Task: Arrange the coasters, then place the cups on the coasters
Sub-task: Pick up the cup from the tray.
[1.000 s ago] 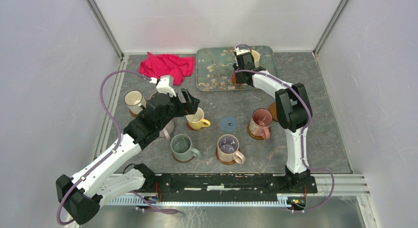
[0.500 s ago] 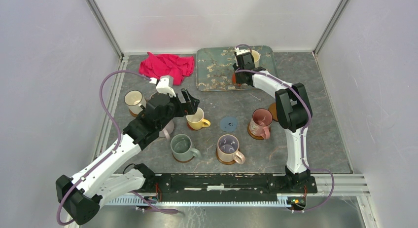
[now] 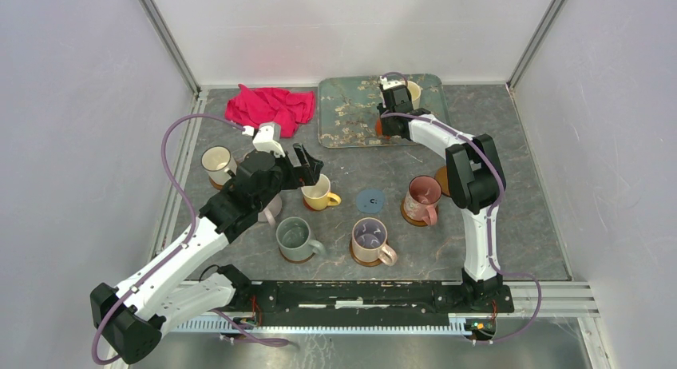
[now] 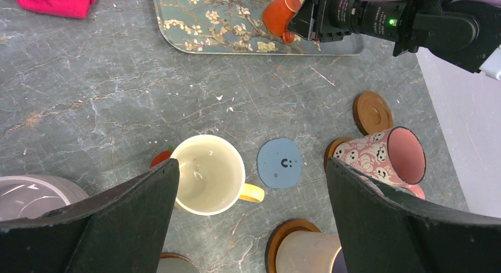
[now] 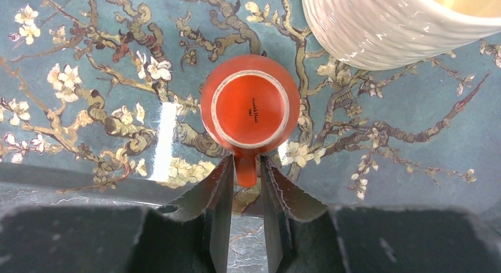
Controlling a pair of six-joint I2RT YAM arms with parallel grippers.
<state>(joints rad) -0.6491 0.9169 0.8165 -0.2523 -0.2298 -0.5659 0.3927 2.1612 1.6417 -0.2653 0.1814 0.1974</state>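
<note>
- The right end effector (image 5: 246, 166) reaches over the near edge of the tray (image 5: 71, 60) at the back of the desk (image 3: 527, 185); its fingers are nearly closed, around but not yet pinching the handle of the orange cup (image 5: 250, 107).
- The orange cup is tipped, with its base towards the wrist camera (whether it touches the tray is unclear).
- A ribbed cup (image 5: 378, 31) stands on the tray just beside it.
- The left end effector (image 4: 251, 166) hangs above the middle of the desk, fingers spread as wide as they go, holding nothing.
- Below it, the yellow cup (image 4: 207, 172) sits on a red coaster (image 4: 159, 159).
- The blue coaster (image 4: 280, 162) lies bare just right of the yellow cup.
- The pink cup (image 4: 390, 161) rests on a brown coaster (image 4: 334, 149); a spare coaster (image 4: 372, 112) lies bare near it.
- In the near row, the green cup (image 3: 294, 236) and mauve cup (image 3: 369, 237) each sit on a coaster.
- The cream cup (image 3: 215, 161) stands on a coaster at far left.
- A red cloth (image 3: 270, 107) lies beside the tray.
</note>
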